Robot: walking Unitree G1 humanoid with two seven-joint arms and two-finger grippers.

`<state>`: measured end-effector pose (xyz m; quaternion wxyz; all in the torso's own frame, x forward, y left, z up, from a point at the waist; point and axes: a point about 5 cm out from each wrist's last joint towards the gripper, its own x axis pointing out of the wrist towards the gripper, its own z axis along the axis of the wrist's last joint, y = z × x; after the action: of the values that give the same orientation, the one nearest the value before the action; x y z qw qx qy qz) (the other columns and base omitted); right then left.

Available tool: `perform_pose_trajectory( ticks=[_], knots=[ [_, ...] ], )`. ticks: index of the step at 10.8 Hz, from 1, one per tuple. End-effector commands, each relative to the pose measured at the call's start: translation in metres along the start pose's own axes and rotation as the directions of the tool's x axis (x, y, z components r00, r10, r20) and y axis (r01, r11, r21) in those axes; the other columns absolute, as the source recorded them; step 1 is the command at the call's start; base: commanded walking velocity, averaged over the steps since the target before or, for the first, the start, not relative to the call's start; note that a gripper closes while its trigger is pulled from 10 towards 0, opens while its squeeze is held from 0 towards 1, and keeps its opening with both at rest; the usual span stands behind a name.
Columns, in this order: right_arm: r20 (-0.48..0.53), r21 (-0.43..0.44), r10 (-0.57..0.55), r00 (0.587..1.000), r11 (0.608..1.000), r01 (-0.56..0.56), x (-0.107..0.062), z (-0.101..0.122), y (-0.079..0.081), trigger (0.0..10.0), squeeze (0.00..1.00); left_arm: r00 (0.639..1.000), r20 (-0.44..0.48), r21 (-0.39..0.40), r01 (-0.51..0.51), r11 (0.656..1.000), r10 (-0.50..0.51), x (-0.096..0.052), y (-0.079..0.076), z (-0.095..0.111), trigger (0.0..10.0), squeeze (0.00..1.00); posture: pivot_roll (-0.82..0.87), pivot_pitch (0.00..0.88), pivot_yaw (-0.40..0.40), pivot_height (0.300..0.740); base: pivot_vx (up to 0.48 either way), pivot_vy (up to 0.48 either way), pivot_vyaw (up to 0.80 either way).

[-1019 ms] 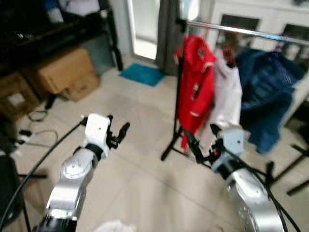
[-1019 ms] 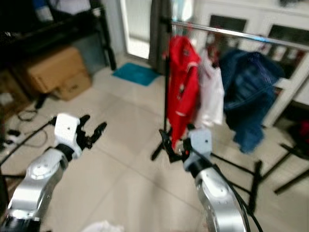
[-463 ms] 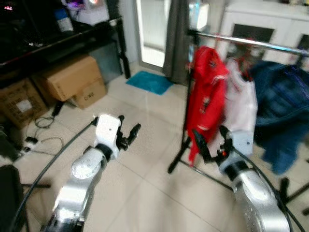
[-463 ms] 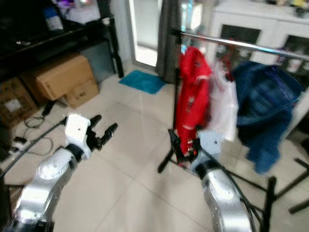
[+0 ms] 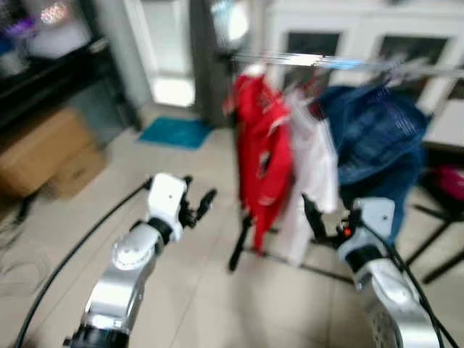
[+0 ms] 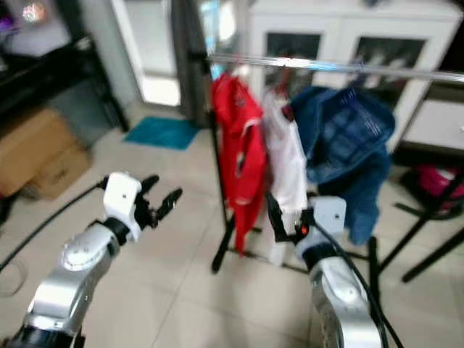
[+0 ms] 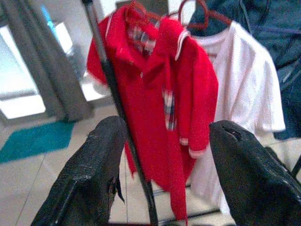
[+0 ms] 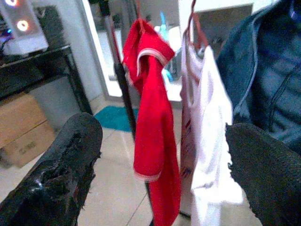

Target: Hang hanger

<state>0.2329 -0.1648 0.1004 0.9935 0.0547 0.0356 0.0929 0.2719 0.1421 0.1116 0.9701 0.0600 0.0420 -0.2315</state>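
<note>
both pincers, l (image 5: 194, 206) & r (image 6: 284, 218), raised, open, empty, facing clothes rack (image 6: 319, 67).

Rail: a shiny metal clothes rail (image 5: 326, 61) runs across the upper part of the view, blurred.
Garments: a red polo shirt (image 5: 257, 156), a white T-shirt (image 5: 313, 170) and a dark blue denim jacket (image 5: 377, 141) hang side by side from the rail, red nearest the robot's left.
Stand: a black upright pole with splayed feet (image 5: 239, 246) stands on the pale tiled floor (image 5: 203, 290).
Left gripper (image 5: 197, 205): raised over the floor, fingers spread, short of the red shirt.
Right gripper (image 5: 319, 221): raised in front of the white T-shirt's lower part; finger gap unclear.
Background: brown cardboard boxes (image 5: 43, 156), a teal floor mat (image 5: 174, 133), white glass-fronted cabinets (image 5: 348, 43).
</note>
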Motion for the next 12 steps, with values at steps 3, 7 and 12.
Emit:
perform_pose_trajectory(
  ticks=[3,7,12],
  knots=[
    [0.026,0.008,0.01,1.0,1.0,-0.01,0.002,0.005,0.007,10.0,0.0,0.999,-0.037,-0.016,-0.02,1.0,0.019,-0.007,0.007,-0.007,10.0,0.0,-0.05,0.0,0.057,0.74,0.251,0.0,-0.43],
    [0.024,-0.071,0.107,0.994,0.992,-0.105,0.032,0.016,0.006,10.0,0.0,0.967,-0.022,-0.078,-0.254,0.964,0.253,-0.038,0.022,-0.01,10.0,0.0,0.04,0.0,-0.148,0.74,0.0,0.0,0.0],
    [0.063,0.011,-0.033,0.997,0.999,0.033,0.063,0.032,-0.024,10.0,0.0,0.978,-0.077,-0.01,-0.198,0.98,0.196,-0.041,0.022,-0.012,10.0,0.0,0.06,0.0,-0.151,0.74,0.0,0.0,0.0]
  ],
)
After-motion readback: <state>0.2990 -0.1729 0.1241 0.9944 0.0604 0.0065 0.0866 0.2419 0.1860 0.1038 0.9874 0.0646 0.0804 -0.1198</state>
